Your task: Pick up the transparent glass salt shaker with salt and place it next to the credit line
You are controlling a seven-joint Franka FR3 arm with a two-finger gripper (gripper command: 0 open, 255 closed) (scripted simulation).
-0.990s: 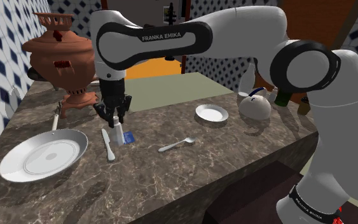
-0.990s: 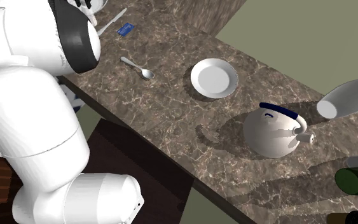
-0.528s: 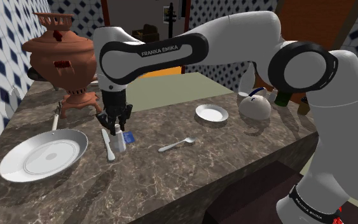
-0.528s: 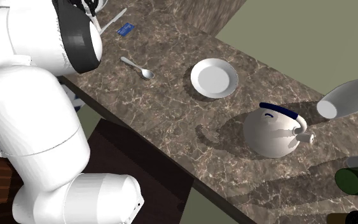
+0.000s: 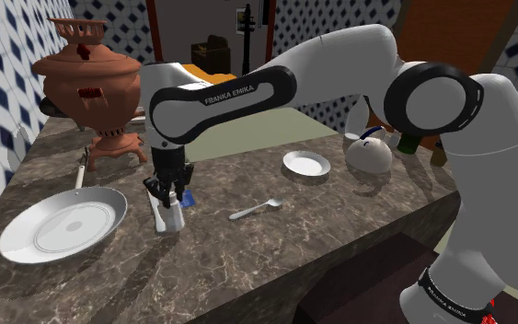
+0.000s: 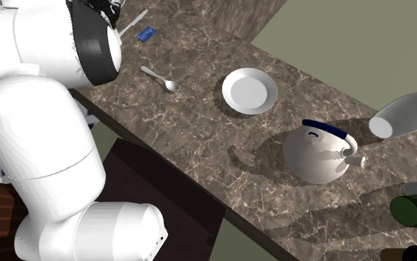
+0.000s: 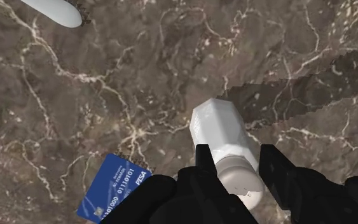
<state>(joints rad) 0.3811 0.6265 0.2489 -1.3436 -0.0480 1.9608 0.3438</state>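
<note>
Blue card [image 7: 112,189] | claw [image 7: 236,154] clasps salt shaker [image 7: 219,124] | arm [image 5: 229,92]: FRANKA EMIKA

On the countertop [image 5: 275,253] the samovar [image 5: 89,83] stands at the shoulder view's back left, with the frying pan [image 5: 62,223] in front of it. To the right lie the knife [image 5: 159,221], the salt shaker [image 5: 175,217] just beside the credit card [image 5: 189,197], then the spoon [image 5: 255,209], the small plate [image 5: 306,165] and the kettle [image 5: 369,153].

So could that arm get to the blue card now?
Probably: the blue card lies on open counter beside the end effector. But its fingers are clasping the white shaker, so gripping the card isn't possible yet.
</note>
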